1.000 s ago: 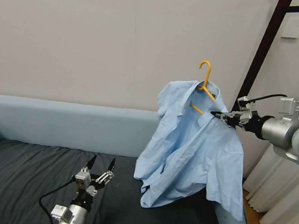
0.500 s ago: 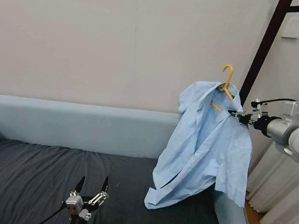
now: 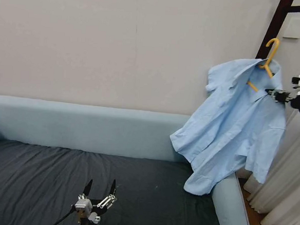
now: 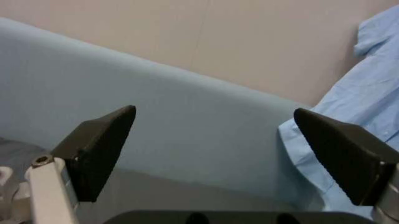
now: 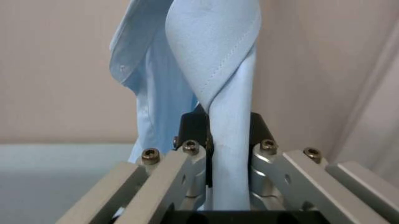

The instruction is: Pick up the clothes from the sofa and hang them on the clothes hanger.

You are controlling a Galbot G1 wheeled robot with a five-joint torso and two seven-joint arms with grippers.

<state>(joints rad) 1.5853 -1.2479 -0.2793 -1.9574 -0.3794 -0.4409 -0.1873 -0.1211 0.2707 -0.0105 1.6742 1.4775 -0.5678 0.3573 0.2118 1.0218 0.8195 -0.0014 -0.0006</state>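
Since a second ago my right gripper (image 3: pixel 276 93) has carried the shirt (image 3: pixel 231 123) up and to the right. It has gone from above the seat of the sofa (image 3: pixel 87 128) to the sofa's right end, close to the dark upright (image 3: pixel 271 28). My left gripper (image 3: pixel 99 196) has sunk lower over the seat. The wall and the sofa back sit where they did, so the move is the arms', not the camera's.

My right jaws are clamped on a fold of the shirt near its collar, and the wrist view shows cloth pinched between the pads. My left jaws stand wide apart, holding nothing.

The pale blue shirt is already on the yellow hanger (image 3: pixel 270 51) and hangs free, with its lowest hem near the sofa's arm; I cannot tell whether it touches.

I judge the shirt light, limp and prone to swing, with cloth that could creep through the pads. The collar fold beside the hanger is a sound hold, since the stiff hook above it then stays upright for hooking on.
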